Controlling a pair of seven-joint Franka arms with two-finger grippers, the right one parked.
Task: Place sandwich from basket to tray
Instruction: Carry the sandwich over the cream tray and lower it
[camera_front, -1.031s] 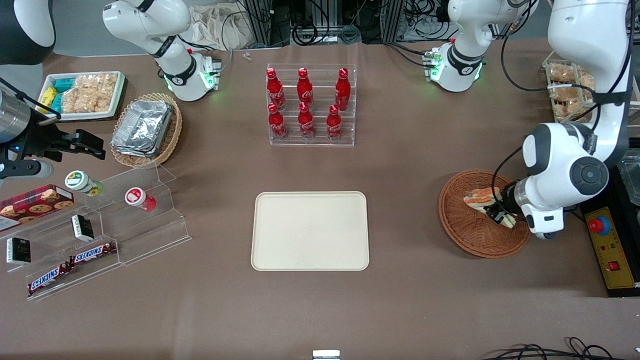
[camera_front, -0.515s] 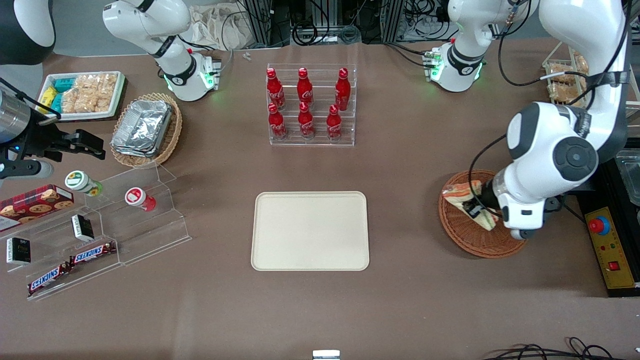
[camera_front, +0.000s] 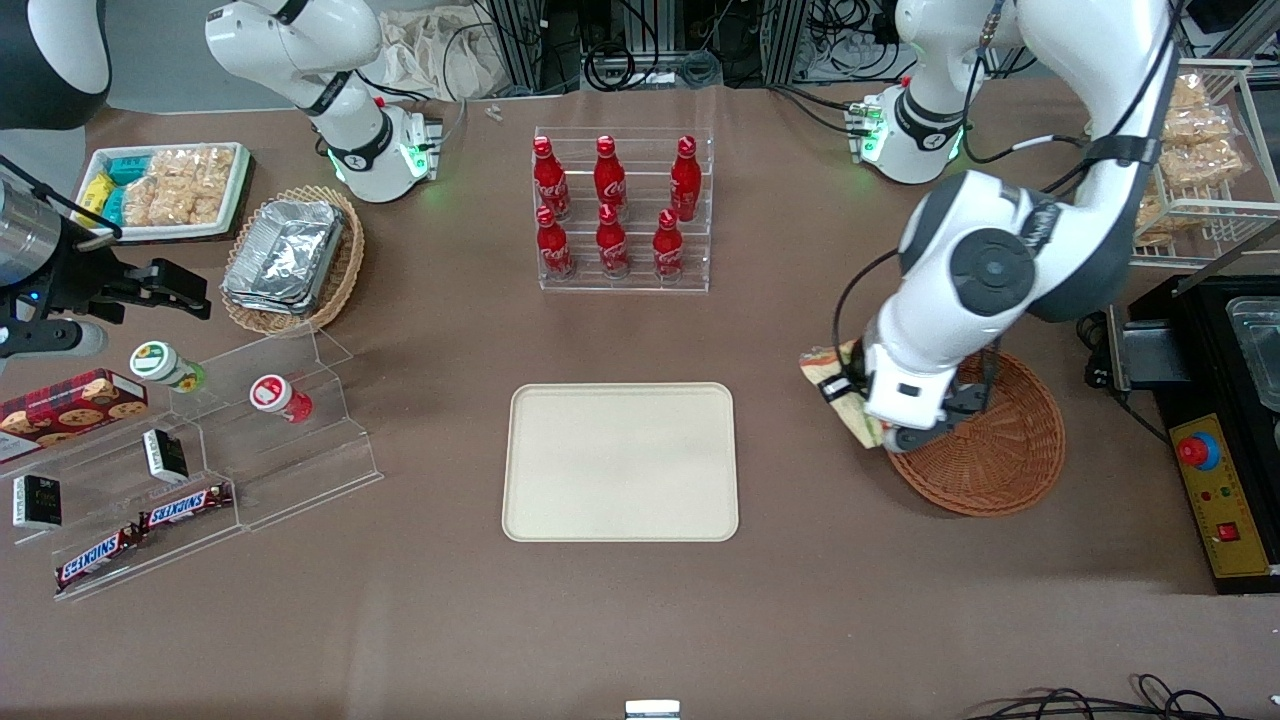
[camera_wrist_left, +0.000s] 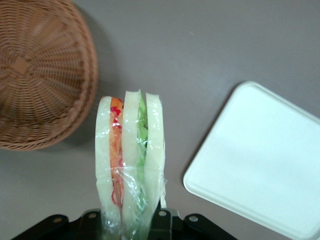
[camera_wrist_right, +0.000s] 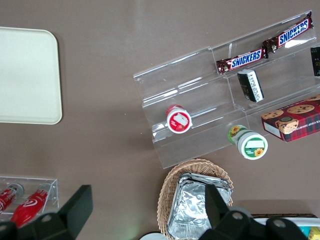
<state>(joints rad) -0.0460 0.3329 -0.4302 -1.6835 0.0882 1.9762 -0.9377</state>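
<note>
Moved off basket: gripper | fingers clamp one sandwich | one tray near

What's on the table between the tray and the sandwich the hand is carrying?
Nothing: in the front view only bare brown table separates the tray from the sandwich, gripped in the hand beside the basket. The left wrist view agrees.

Left arm: glossy white rounded shells, dark grey joint bands and round grey end caps, black cables looped along the links, green light on its white base. The gripper, high over the table between basket and tray, looks black, with screw heads probably along its body.
</note>
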